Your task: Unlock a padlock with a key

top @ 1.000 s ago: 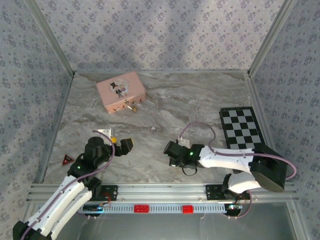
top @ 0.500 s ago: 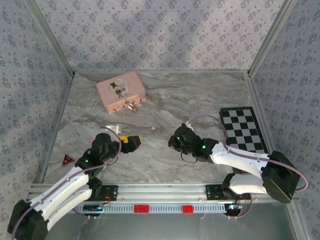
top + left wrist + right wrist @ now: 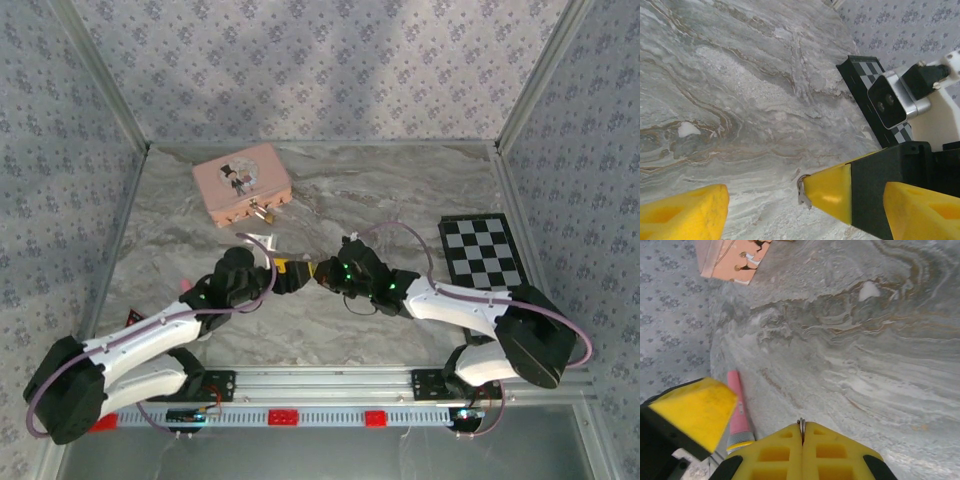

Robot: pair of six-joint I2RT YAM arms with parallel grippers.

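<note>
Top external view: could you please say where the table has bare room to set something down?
Free: between the pink rectangular box and the black checkerboard, and left of the box. Crowded centre: open left gripper meets right gripper, shut on silver key.

Enclosure: back wall (image 3: pixel 320 70), left wall (image 3: pixel 45 200) and right wall (image 3: pixel 595 180), all papered grey-blue with a small floral print. Tabletop (image 3: pixel 390 195): grey marble pattern with brown veins. Aluminium posts (image 3: pixel 100 72) at the back corners; aluminium rail (image 3: pixel 320 382) along the near edge. Lighting: soft, even.
</note>
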